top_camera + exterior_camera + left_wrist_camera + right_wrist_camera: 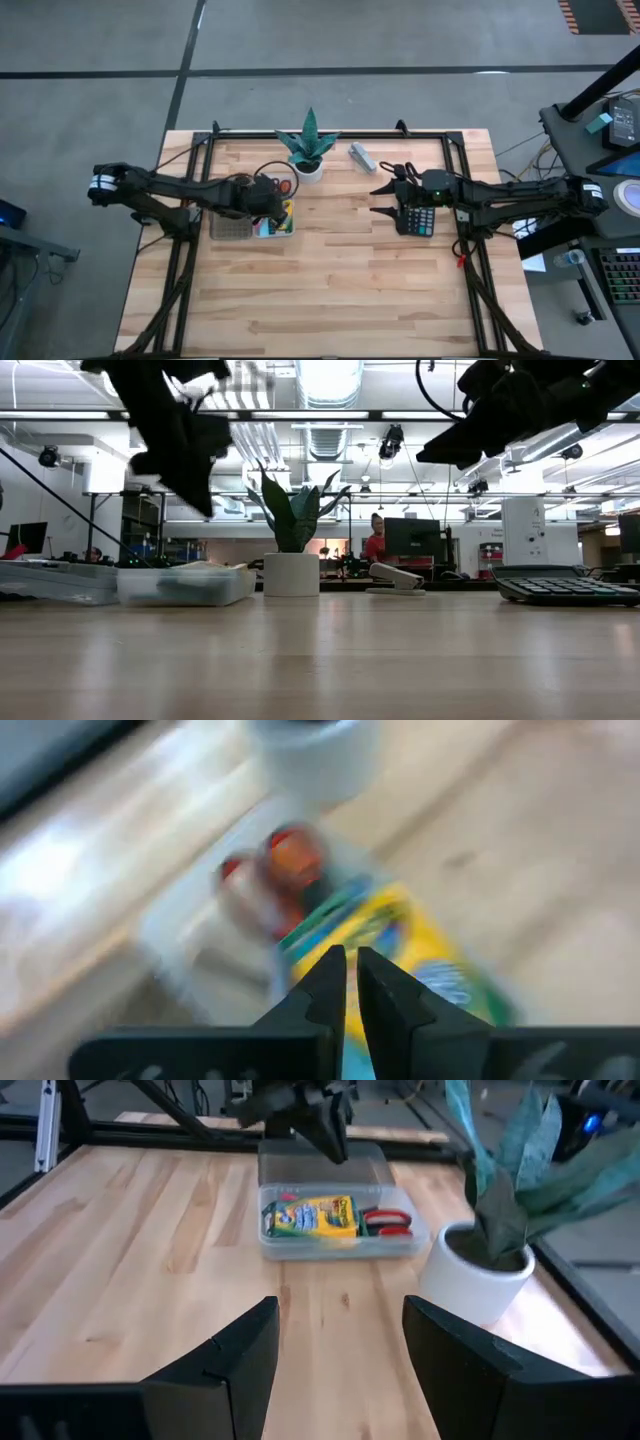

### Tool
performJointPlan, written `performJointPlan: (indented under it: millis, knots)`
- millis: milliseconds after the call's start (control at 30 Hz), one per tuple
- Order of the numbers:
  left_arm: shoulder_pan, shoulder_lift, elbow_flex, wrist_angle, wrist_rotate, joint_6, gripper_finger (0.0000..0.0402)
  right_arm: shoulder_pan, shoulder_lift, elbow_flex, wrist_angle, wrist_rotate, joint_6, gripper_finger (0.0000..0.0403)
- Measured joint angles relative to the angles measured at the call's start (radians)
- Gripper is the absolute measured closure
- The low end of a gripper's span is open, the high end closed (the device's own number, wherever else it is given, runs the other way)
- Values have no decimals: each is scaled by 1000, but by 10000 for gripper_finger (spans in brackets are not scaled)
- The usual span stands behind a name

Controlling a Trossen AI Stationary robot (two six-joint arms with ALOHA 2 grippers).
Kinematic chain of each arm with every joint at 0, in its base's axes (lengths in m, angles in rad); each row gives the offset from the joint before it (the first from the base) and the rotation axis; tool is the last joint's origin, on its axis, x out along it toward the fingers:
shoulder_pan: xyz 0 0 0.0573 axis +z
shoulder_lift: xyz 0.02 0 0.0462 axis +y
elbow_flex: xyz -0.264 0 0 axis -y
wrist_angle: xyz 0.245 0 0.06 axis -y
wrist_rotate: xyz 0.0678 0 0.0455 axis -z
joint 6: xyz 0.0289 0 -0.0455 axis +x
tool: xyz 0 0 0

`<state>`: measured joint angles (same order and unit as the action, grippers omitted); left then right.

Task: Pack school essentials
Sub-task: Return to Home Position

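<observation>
I see the yellow crayon box (310, 1218) lying in the clear box (400, 1246), its long axis running 12 to 6, with the red-handled scissors (385, 1222) at its 12 o'clock end. The left jaws hang above it, all but closed and empty. The right jaws are wide apart and empty.

Grey floor (90, 40) around a pale wooden table (340, 290), bright ceiling lights (330, 375) overhead.

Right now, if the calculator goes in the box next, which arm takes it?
Right. The right gripper hangs open by the calculator; the left gripper is across the table, shut, above the box.
</observation>
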<state>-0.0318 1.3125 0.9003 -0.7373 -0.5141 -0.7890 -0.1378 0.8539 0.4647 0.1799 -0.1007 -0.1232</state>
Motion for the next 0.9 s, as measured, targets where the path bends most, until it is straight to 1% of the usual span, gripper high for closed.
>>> performJointPlan:
  millis: [67, 167, 233, 333, 400, 467, 533, 733, 900]
  knots:
    - [-41, -31, -2, 89, -4, 155, 389, 0, -1, -14, 30, 0, -31, 202]
    - [-114, -90, -29, 281, 12, 489, 389, 0, -17, -48, 63, -1, -71, 202]
    - [-148, -139, -55, 405, 41, 674, 389, 0, -44, -72, 90, 0, -81, 203]
    - [-152, -235, -106, 545, 101, 824, 389, 0, -107, -108, 107, 0, -88, 209]
    - [-151, -305, -160, 629, 114, 904, 389, 0, -156, -130, 121, -1, -87, 215]
    - [-152, -373, -223, 700, 118, 968, 389, 1, -207, -146, 117, 0, -87, 222]
    - [-151, -449, -288, 761, 121, 1000, 389, 3, -259, -152, 116, -1, -79, 230]
    - [-151, -662, -456, 860, 121, 1005, 396, 7, -382, -200, 105, -3, -88, 247]
    - [-151, -801, -578, 957, 120, 1006, 400, 7, -471, -245, 107, -2, -124, 257]
